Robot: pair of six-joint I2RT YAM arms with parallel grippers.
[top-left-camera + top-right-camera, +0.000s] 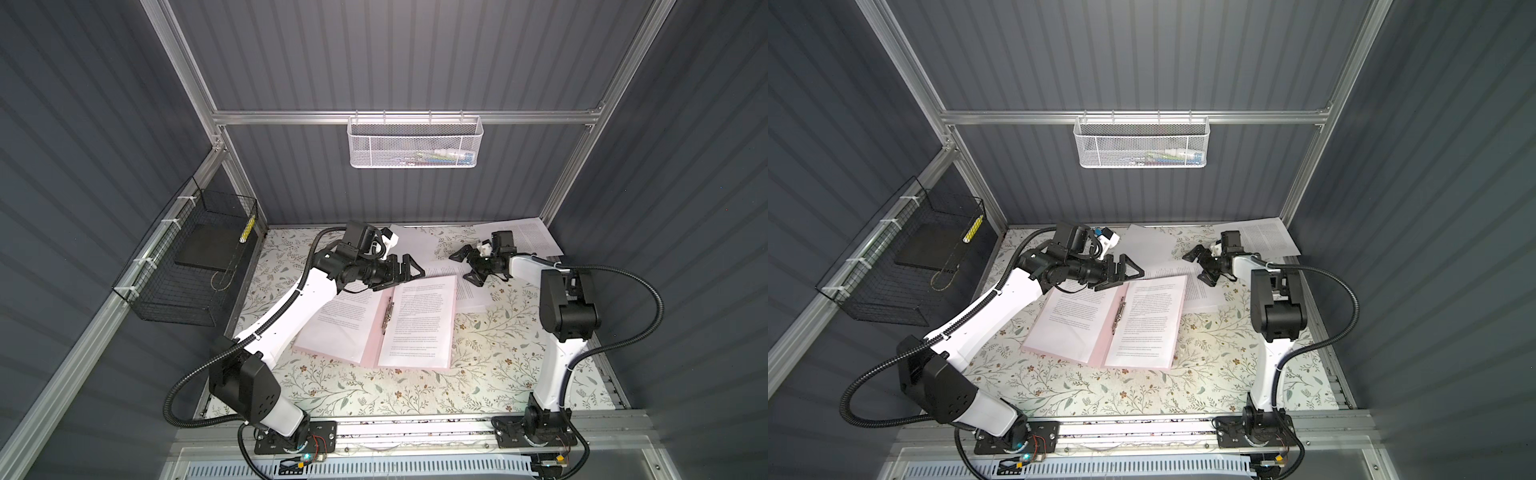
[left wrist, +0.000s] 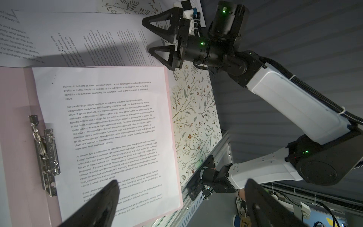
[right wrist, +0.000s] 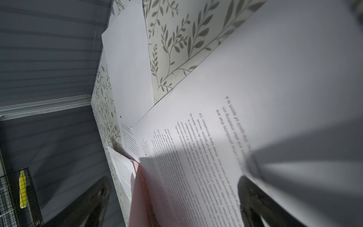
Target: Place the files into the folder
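The pale pink folder (image 1: 372,349) (image 1: 1100,345) lies open on the floral table, its metal clip (image 1: 388,311) (image 2: 45,153) along the spine. One printed sheet (image 1: 419,324) (image 2: 110,127) covers its right half and another (image 1: 345,324) its left half. More files lie loose behind it: one (image 1: 473,297) by the folder's far right corner, one (image 1: 409,241) at the back middle, one (image 1: 532,237) in the back right corner. My left gripper (image 1: 409,276) (image 2: 181,194) hangs open above the folder's far edge, holding nothing. My right gripper (image 1: 465,269) (image 3: 172,186) is open just over the loose sheet.
A black wire basket (image 1: 166,291) on the left wall holds a flat black slab (image 1: 203,249). A white mesh basket (image 1: 415,141) hangs on the back wall. Aluminium posts stand at the back corners, and a rail (image 1: 415,428) runs along the table's front between the arm bases.
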